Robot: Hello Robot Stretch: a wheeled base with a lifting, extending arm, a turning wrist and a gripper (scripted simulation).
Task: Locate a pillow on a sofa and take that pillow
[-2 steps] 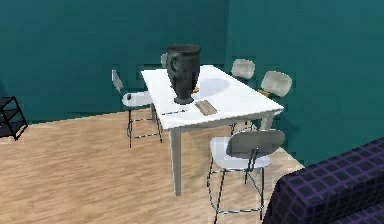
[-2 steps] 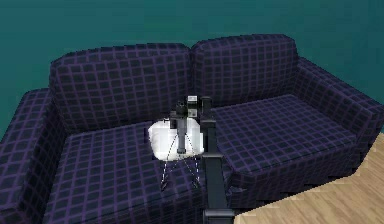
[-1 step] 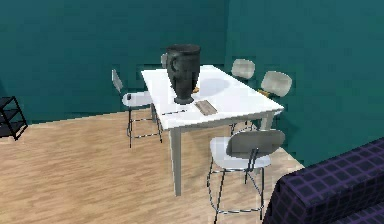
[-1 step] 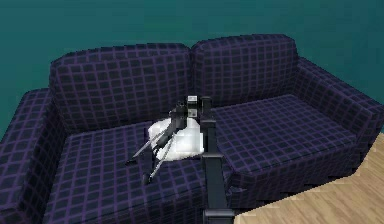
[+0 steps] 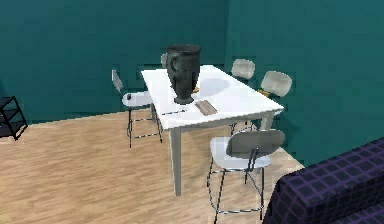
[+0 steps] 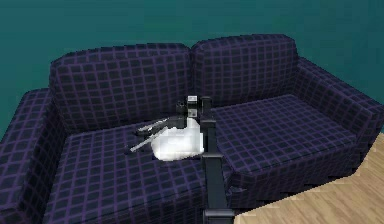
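While at white puffy pillow (image 6: 181,147) lying beside end effector (image 6: 148,137) on dark checked sofa (image 6: 100,80), cannot tell whether grasping.

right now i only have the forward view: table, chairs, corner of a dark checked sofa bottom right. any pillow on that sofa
Observer: Yes. In the arm side view a white pillow lies on the sofa, on its seat near the middle seam.
Operator: where's the arm
Observer: The arm reaches out over the seat, along the pillow's right edge in that picture.
Operator: has the gripper got it
Observer: The gripper is at the pillow, which lies on the seat, so I cannot tell whether it holds anything.
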